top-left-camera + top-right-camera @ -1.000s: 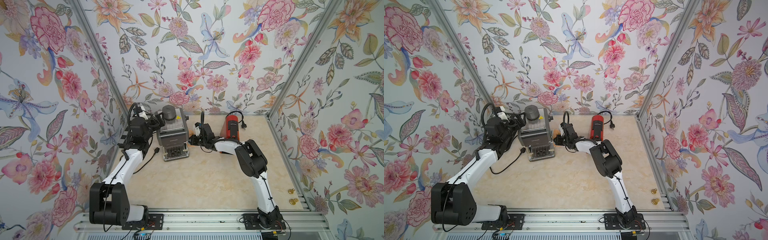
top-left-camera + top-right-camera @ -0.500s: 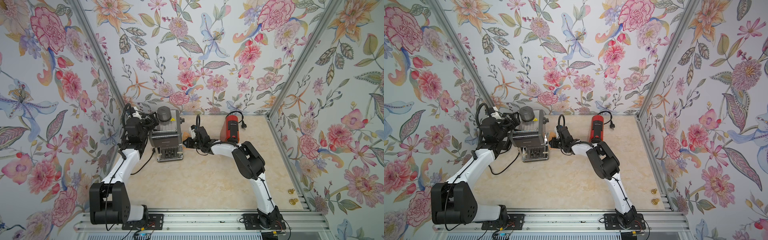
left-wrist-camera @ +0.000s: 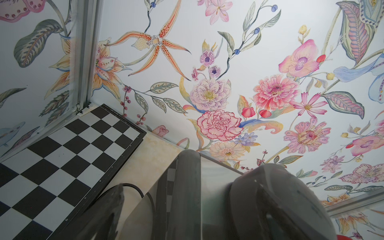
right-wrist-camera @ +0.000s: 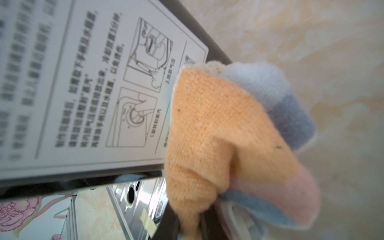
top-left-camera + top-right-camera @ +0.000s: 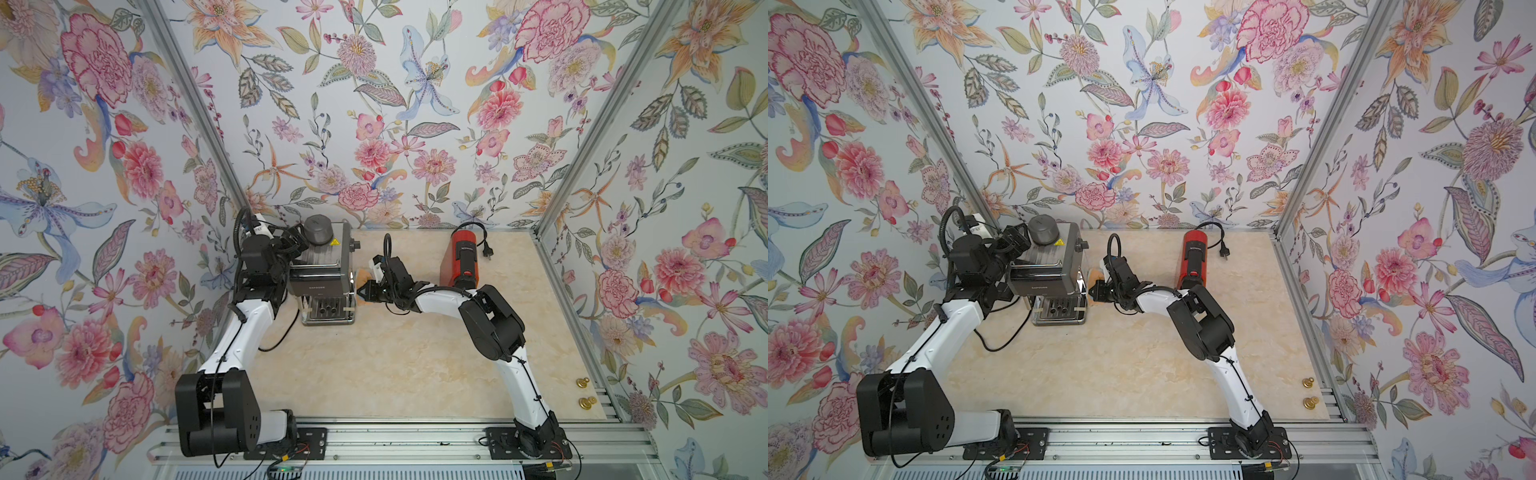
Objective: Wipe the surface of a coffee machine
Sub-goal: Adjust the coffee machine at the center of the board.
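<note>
The silver coffee machine (image 5: 322,270) (image 5: 1050,270) stands at the back left of the table. My right gripper (image 5: 366,291) (image 5: 1097,291) (image 4: 192,220) is shut on a bunched orange, blue and pink cloth (image 5: 363,275) (image 4: 218,124). It presses the cloth against the machine's right side, by a white instruction label (image 4: 93,83). My left gripper (image 5: 296,243) (image 5: 1016,241) (image 3: 150,172) sits at the machine's back left top corner, beside the grey cap (image 5: 318,230). Its jaws stand around that edge of the machine.
A red capsule machine (image 5: 463,257) with a loose plug (image 5: 486,251) stands at the back right. The silver machine's black cord (image 5: 278,336) trails on the table. A checkerboard (image 3: 62,166) lies in the back left corner. Two brass weights (image 5: 584,392) sit at the front right. Walls close three sides.
The silver machine has slid left toward the wall, with the left gripper moving along. The right gripper and cloth followed it left and a little forward along its right side.
</note>
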Available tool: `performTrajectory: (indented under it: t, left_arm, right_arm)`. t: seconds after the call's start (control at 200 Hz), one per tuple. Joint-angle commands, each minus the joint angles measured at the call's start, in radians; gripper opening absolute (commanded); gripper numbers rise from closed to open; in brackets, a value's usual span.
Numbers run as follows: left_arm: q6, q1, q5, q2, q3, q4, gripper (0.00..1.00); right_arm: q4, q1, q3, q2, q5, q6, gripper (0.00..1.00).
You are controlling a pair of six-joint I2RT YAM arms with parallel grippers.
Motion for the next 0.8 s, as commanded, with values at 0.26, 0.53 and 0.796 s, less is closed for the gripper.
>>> performTrajectory:
  t: [0.26, 0.53, 0.796]
  left_arm:
    - [0.212, -0.049, -0.035, -0.243, 0.12, -0.19, 0.99]
    - [0.209, -0.463, -0.059, -0.125, 0.117, -0.062, 0.99]
    - [0.117, -0.654, -0.049, 0.299, 0.267, 0.107, 0.99]
  right_arm:
    - [-0.193, -0.149, -0.092, -0.392, 0.027, -0.188, 0.0]
    - [-0.269, -0.36, -0.134, -0.662, -0.01, -0.231, 0.0]
    - [-0.334, -0.658, -0.268, -0.828, -0.09, -0.257, 0.0]
